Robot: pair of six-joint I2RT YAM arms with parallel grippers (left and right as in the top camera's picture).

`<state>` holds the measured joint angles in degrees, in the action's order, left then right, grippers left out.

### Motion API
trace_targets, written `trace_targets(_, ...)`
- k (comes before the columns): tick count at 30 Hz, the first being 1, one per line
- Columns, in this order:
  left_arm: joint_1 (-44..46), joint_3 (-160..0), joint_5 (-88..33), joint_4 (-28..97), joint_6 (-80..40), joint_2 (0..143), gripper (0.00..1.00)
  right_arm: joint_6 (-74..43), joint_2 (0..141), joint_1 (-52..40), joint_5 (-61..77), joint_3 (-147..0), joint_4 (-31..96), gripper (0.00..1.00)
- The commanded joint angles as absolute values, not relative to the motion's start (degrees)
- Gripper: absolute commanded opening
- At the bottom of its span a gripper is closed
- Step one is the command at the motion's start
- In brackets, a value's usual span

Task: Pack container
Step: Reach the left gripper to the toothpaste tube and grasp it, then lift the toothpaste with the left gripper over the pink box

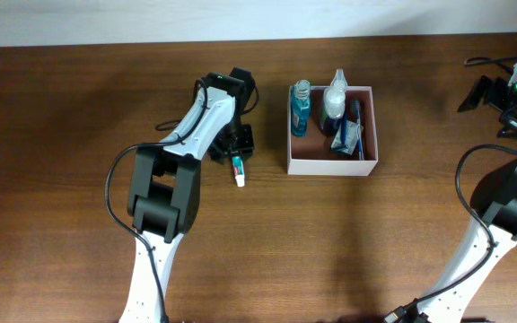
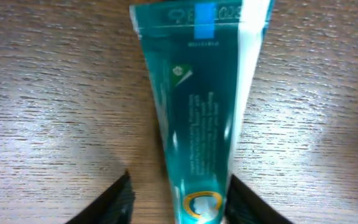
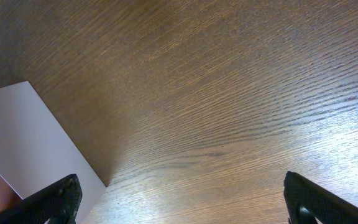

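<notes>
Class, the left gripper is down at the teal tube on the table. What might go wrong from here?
The tube lies off-centre in the open left gripper, closer to one finger, so closing may shove or twist it. The container already holds upright bottles; lowering the tube in could knock one over.

Container near half only partly bare, bottles crowding far wall

Both arms show white links, black joints, looping black cables; gripper fingers appear black.
</notes>
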<state>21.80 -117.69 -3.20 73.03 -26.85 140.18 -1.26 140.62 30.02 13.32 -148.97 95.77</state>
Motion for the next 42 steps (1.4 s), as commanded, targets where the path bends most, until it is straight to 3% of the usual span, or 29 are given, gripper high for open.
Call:
trace_targets(1, 21.98, -117.03, -3.05, 72.97, -26.92, 143.68, 0.40, -0.93, 139.98, 30.04, 12.82, -148.66, 95.55, 0.99)
trace_targets(8, 21.98, -117.05, -3.11, 73.06, -26.92, 143.68, 0.18, -0.93, 139.98, 30.02, 12.82, -148.66, 95.57, 0.99)
trace_targets(19, 20.95, -125.82, -2.57, 78.48, -24.08, 143.65, 0.18, -0.93, 139.98, 30.04, 12.80, -148.66, 95.57, 0.99)
trace_targets(27, 20.08, -147.13, -1.10, 86.15, -15.62, 143.65, 0.23, -0.93, 139.98, 30.04, 12.82, -148.66, 95.55, 0.99)
trace_targets(38, 21.67, -178.76, -1.32, 92.90, -12.64, 143.65, 0.22, -0.93, 139.98, 30.04, 12.82, -148.66, 95.57, 1.00)
trace_targets(42, 24.32, -179.83, -1.63, 92.20, -12.16, 142.21, 0.21, -0.93, 139.98, 30.02, 12.82, -148.66, 95.57, 0.99)
